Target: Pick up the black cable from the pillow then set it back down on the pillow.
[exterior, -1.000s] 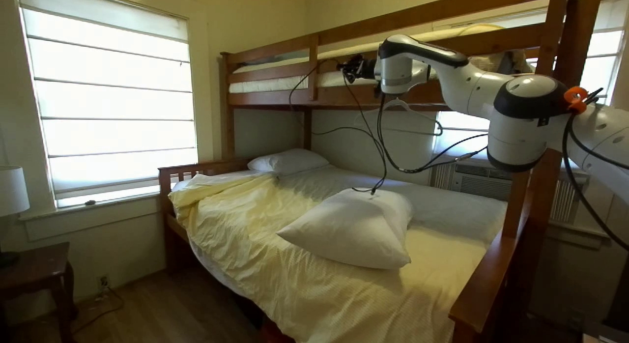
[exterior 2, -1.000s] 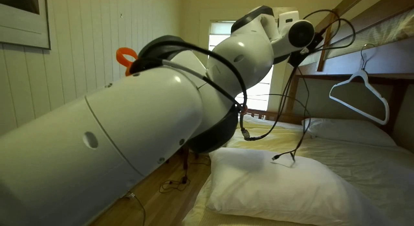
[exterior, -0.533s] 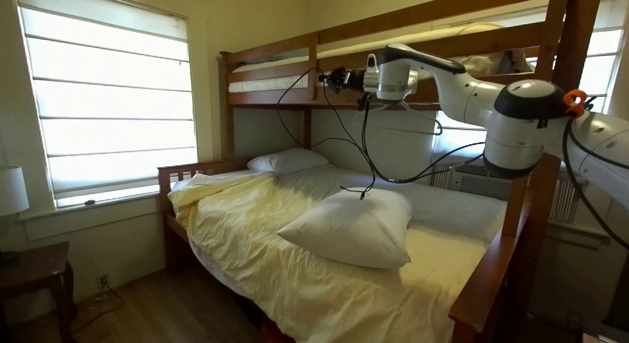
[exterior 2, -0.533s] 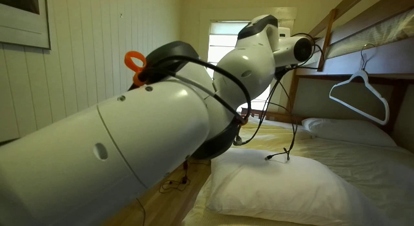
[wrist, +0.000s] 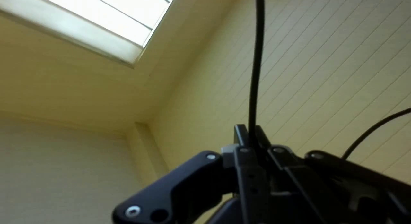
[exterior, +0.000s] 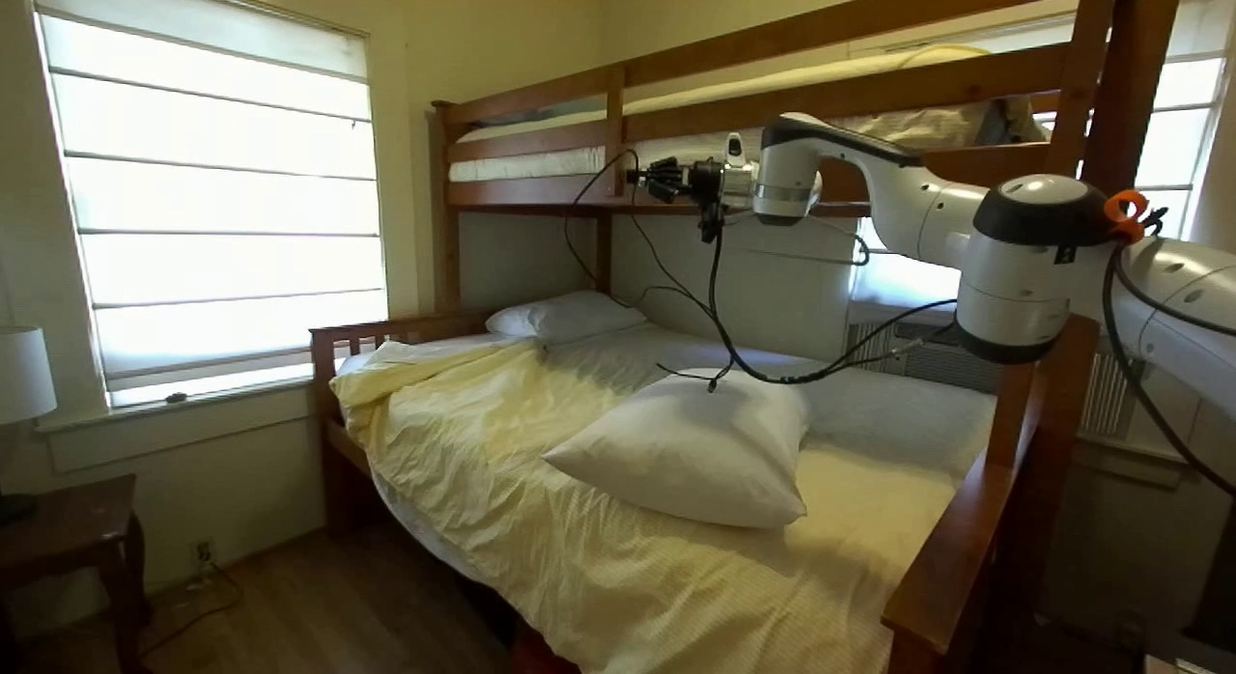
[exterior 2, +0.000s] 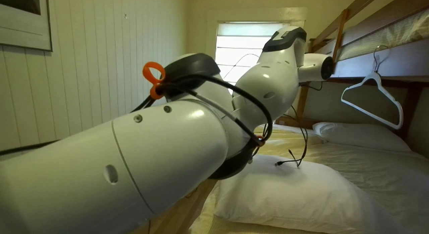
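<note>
Pincer [wrist: 251, 134] clamps black cable [wrist: 255, 66] — wrist view crops both

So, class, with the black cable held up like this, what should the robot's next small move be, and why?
Probably lower the pincer slightly towards the plump white pillow, jaws shut. The pincer grips the black cable much higher than the pillow, and the cable's plugs are near the pillow's top, so descending should lay slack there before release.
</note>
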`<state>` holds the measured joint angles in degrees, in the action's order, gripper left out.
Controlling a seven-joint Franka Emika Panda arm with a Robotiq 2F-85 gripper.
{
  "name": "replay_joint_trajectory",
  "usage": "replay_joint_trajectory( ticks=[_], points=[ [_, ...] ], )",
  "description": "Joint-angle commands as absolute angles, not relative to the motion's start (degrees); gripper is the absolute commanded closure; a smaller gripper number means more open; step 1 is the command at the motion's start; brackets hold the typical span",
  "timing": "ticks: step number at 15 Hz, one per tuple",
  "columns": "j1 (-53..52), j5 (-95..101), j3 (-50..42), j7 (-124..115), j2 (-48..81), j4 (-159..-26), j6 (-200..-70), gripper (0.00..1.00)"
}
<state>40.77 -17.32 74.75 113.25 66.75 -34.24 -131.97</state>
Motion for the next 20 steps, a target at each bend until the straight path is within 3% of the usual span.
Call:
replay_joint_trajectory(
  ticks=[1,10,15,20],
  points=[
    [40.42,-13.19,67.12,102.59,64.32,-35.29,-132.8,0.64],
    [40.48,-1.57,50.99,89.05,57.53,-36.51,-122.6,0.01],
    [41.29,1.14,46.23,86.28,56.32,-35.81,-112.82,0.0],
    [38.19,7.83,38.0,81.39,55.9,-35.49,-111.61,0.0]
  ],
)
